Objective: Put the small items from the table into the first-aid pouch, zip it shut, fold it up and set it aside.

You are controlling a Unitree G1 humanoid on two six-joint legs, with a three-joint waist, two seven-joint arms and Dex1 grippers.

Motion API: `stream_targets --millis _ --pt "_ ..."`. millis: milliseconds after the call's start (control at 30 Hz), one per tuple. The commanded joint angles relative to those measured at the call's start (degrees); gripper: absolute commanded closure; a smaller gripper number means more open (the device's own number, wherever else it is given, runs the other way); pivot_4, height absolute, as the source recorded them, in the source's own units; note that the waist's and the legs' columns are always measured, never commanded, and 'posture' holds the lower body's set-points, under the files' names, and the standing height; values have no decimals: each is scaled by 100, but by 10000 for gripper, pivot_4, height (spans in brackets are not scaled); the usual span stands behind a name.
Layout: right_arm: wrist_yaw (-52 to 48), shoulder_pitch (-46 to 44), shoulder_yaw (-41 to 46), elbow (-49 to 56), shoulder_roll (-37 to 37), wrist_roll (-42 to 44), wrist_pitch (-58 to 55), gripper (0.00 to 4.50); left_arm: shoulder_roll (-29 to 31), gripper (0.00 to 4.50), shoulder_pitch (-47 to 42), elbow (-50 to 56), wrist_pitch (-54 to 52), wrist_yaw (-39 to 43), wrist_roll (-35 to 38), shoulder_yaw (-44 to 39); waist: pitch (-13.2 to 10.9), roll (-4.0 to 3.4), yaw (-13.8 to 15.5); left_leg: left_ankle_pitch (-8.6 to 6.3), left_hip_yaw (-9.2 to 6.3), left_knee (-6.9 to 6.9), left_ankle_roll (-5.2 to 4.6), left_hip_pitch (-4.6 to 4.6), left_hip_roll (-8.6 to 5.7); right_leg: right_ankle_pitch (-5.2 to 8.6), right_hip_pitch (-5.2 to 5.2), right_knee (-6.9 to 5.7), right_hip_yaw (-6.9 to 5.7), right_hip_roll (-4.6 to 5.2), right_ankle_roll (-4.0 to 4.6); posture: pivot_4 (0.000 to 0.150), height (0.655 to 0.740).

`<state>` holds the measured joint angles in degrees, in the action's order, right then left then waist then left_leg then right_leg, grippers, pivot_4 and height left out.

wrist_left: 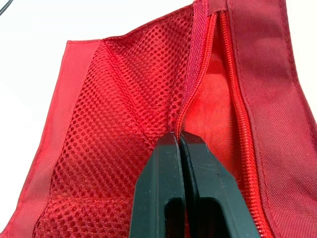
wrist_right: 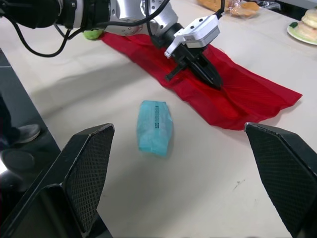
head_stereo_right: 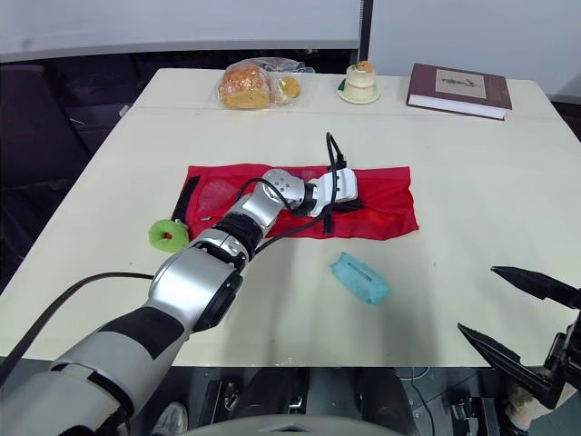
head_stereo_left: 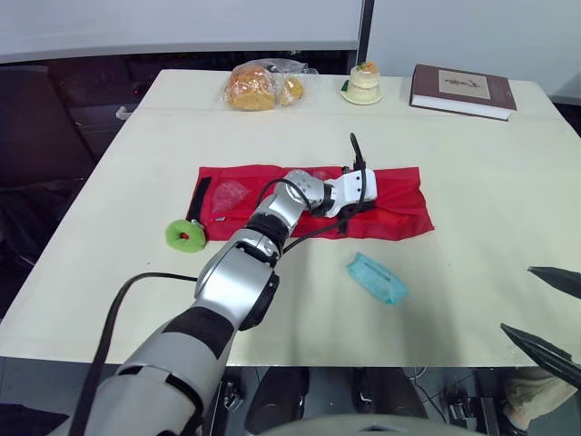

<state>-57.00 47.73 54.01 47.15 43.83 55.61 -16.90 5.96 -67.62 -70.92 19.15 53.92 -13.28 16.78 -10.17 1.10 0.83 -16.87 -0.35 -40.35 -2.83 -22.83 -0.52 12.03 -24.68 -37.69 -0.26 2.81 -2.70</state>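
Now | red pouch (head_stereo_left: 399, 204) flat, zipper (wrist_left: 237, 99) gaping | left fingers (wrist_left: 163, 188) pinching pouch at zipper | right fingers (wrist_right: 89, 168) spread

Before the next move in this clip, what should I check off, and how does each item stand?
1. Hold: left gripper shut on the pouch at its opening edge: ok.
2. Opening: zip undone for loading: ok.
3. Free arm: right gripper open, holding nothing: ok.
4. Loading: teal packet in the pouch: not ok, it lies on the table in front of it.
5. Loading: green roll in the pouch: not ok, it lies by the pouch's left end.
6. Anything already inside: cannot tell.
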Motion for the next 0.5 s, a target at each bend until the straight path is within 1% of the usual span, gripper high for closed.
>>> stream_targets --millis 33,67,267,367,500 --pt "279 -238 -470 -48 182 -831 -99 0 -16 44482 -112 61 10 -15 54 -110 0 3 -1 0 1 0 0 0 0 0 0 0 0 0 0 1500 7289" --pt "414 -370 -810 -25 238 -1128 -147 0 -28 44482 -108 69 12 -4 53 -122 0 4 2 0 2 0 0 1 0 0 0 0 0 0 0 1500 7289" --pt "1251 -1592 -2885 145 247 -2021 -483 0 -68 44482 -121 78 2 5 55 -166 3 0 1 1 1 -1 1 -1 -3 -1 -3 -3 1 1 1 1500 7289" --pt "1611 -2020 -3560 89 333 -2539 -783 0 -85 44482 -129 82 3 -8 46 -175 2 1 1 1 0 -2 1 0 -6 -1 -2 -6 1 2 1 1500 7289" --pt "1870 -2882 -4736 -197 56 -2997 -915 0 -94 44482 -137 87 -11 2 59 -199 2 5 0 1 -2 -3 2 1 -8 -1 -2 -6 0 2 1 1500 7289"
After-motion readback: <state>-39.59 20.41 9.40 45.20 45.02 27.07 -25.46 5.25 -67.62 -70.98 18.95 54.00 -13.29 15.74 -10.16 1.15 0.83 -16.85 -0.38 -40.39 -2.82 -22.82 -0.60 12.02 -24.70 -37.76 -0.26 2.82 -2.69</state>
